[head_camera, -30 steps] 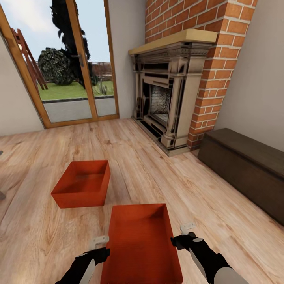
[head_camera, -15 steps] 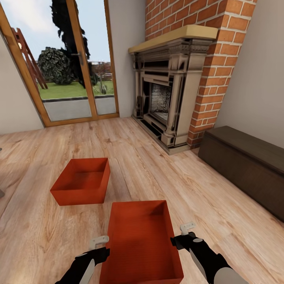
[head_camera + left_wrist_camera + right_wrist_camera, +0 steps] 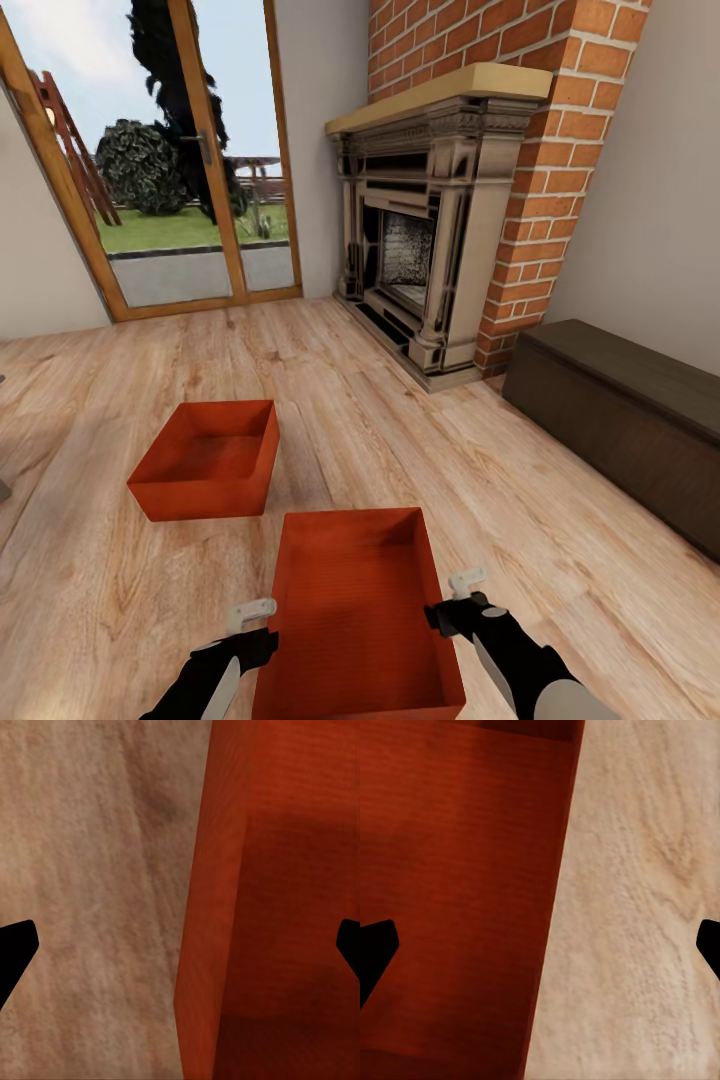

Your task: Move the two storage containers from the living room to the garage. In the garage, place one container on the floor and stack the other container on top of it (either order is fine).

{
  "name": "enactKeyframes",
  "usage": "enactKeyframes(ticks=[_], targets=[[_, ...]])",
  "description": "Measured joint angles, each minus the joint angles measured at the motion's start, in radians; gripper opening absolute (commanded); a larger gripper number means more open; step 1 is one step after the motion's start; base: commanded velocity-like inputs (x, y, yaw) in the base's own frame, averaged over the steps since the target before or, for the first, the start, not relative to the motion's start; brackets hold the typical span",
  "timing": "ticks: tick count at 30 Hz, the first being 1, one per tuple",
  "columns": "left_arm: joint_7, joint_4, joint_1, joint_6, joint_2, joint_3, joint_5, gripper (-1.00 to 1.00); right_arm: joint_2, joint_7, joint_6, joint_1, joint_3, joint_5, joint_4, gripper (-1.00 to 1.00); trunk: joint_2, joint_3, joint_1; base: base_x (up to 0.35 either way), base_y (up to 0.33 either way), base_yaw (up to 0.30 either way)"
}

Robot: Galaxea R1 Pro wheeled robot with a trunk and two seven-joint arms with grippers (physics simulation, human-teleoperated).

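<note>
The robot is standing in the living room, looking down over the near storage container (image 3: 358, 610), which is sitting on the wood-plank floor (image 3: 560, 520) directly in front of it. The left gripper (image 3: 262, 622) is hovering at the near container's left wall; in the left wrist view that red-orange wall (image 3: 196, 945) is running between two dark fingertips (image 3: 13, 949) spread wide at the edges of the frame, so the jaws are straddling the rim, apart and not pinching. The right gripper (image 3: 452, 598) is doing the same at the near container's right wall, whose edge (image 3: 556, 915) lies between its own widely parted fingertips (image 3: 375, 945). Whether any finger is actually touching the wall is hard to judge from here.

The far storage container (image 3: 208, 460) is resting on the planks beyond the near container and off to its left, apart from it. Further beyond the near container and to its right the brick fireplace (image 3: 440, 220) is rising; the dark brown chest (image 3: 625, 420) is lying against the wall well to the near container's right, and the glass door (image 3: 180, 160) is showing garden beyond the far container.
</note>
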Motion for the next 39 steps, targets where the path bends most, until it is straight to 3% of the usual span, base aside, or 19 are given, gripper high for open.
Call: enactKeyframes(ticks=[5,10,14,26,30,36,39], targets=[[-0.003,0.000,-0.001,0.025,0.001,-0.001,-0.001,1.00,0.001,0.000,0.000,0.000,0.000,0.000,0.014,1.00,0.000,0.000,0.000,0.000,0.000,0.000],[-0.003,-0.008,-0.004,0.165,0.005,-0.003,0.001,1.00,0.001,-0.001,0.000,0.000,0.000,0.001,0.017,1.00,0.000,0.000,0.000,0.000,0.000,0.000],[-0.005,-0.019,-0.008,0.207,0.003,-0.004,0.003,1.00,0.000,-0.002,-0.001,0.000,-0.001,0.000,0.018,1.00,0.000,0.000,0.000,0.000,0.000,0.000],[-0.007,-0.021,-0.031,0.200,0.008,-0.005,0.002,1.00,0.000,-0.002,-0.002,0.000,-0.002,0.000,0.020,1.00,0.000,0.000,0.000,0.000,0.000,0.000],[-0.007,-0.014,-0.031,0.113,0.017,-0.003,0.000,1.00,-0.001,-0.003,-0.001,0.000,-0.002,-0.001,0.020,1.00,0.000,0.000,0.000,0.000,0.000,0.000],[-0.007,-0.012,-0.031,0.102,0.025,-0.003,0.000,1.00,-0.001,-0.009,0.000,0.000,-0.002,-0.002,0.044,1.00,0.000,0.000,0.000,0.000,0.000,0.000],[-0.007,-0.012,-0.031,0.101,0.025,-0.003,0.000,1.00,0.000,-0.010,-0.001,0.000,-0.002,-0.002,0.055,1.00,-0.021,-0.009,0.011,0.000,0.000,0.000]])
